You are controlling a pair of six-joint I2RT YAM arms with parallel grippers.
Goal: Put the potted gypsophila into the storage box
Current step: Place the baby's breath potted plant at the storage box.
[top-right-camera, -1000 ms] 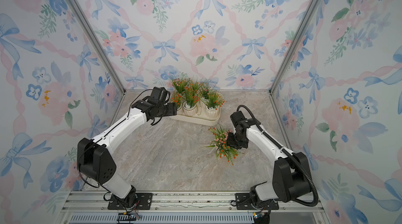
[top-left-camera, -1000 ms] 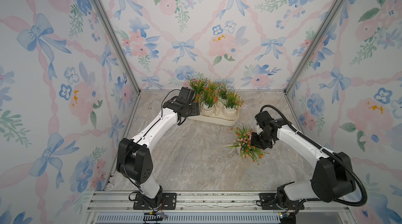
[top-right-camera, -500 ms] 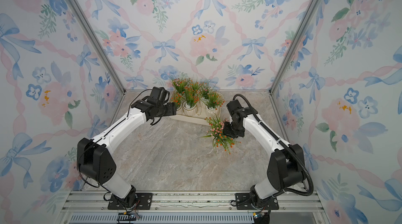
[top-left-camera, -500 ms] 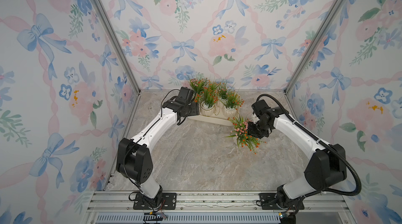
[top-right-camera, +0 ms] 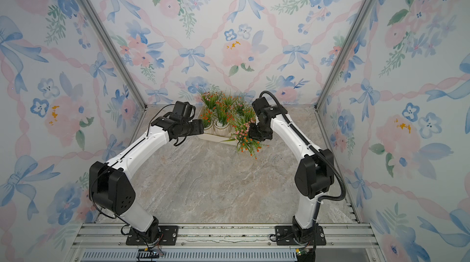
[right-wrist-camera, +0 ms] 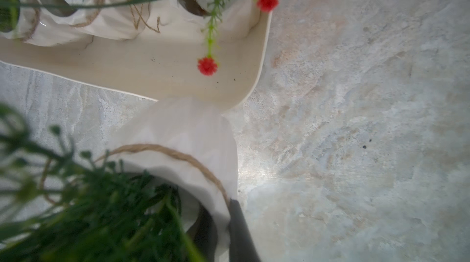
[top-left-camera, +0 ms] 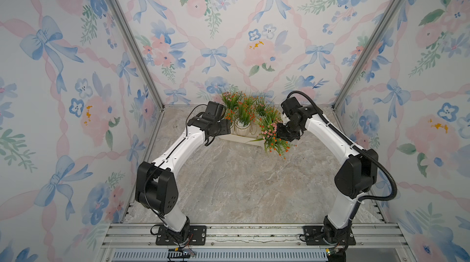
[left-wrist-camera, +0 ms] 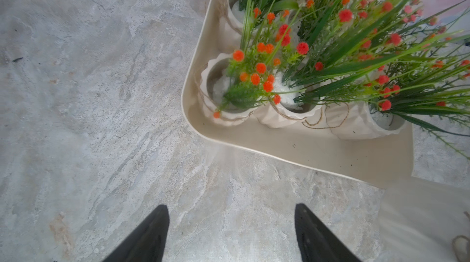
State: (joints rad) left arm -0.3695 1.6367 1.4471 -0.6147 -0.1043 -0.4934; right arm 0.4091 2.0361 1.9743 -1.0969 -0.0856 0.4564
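Observation:
The cream storage box stands at the back of the table and holds several potted gypsophila with orange and red blossoms. My right gripper is shut on the rim of another potted gypsophila, a white pot with pink and orange blossoms. That pot hangs tilted at the box's near right corner. In the right wrist view one finger lies inside this pot and one outside, and the pot's base overlaps the box rim. My left gripper is open and empty over bare table beside the box's left end.
Patterned walls close in the table on three sides, and the box sits near the back wall. Marbled table surface stretches in front of the box between the two arms. Twine loops hang from the pots in the box.
The right arm has carried its pot from the middle right of the table back to the box's near right corner. The left arm has not moved.

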